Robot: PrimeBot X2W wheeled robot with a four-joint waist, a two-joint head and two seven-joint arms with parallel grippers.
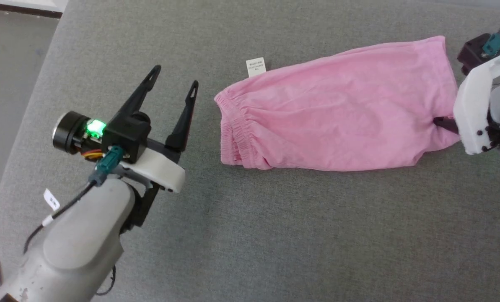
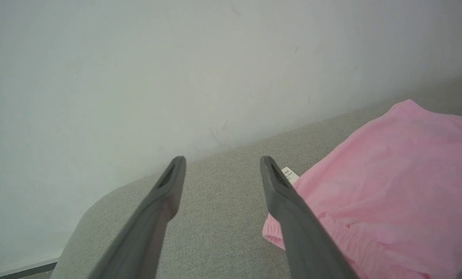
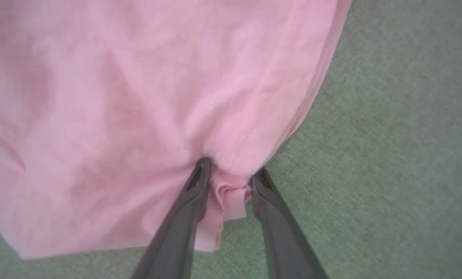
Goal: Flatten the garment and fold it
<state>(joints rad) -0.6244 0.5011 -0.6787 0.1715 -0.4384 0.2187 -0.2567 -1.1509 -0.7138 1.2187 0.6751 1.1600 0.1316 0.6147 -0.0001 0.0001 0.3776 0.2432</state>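
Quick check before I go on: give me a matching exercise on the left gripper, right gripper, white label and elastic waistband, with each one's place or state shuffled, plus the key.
Column one
1. left gripper
2. right gripper
3. white label
4. elastic waistband

Column two
A. gathered, at the end of the pink garment nearer the left gripper
B. fingers either side of a bunched fold at the garment's edge
C. open, beside the garment, holding nothing
D. lying on the grey surface, poking out past the waistband

Pairs: 1-C, 2-B, 3-D, 4-A
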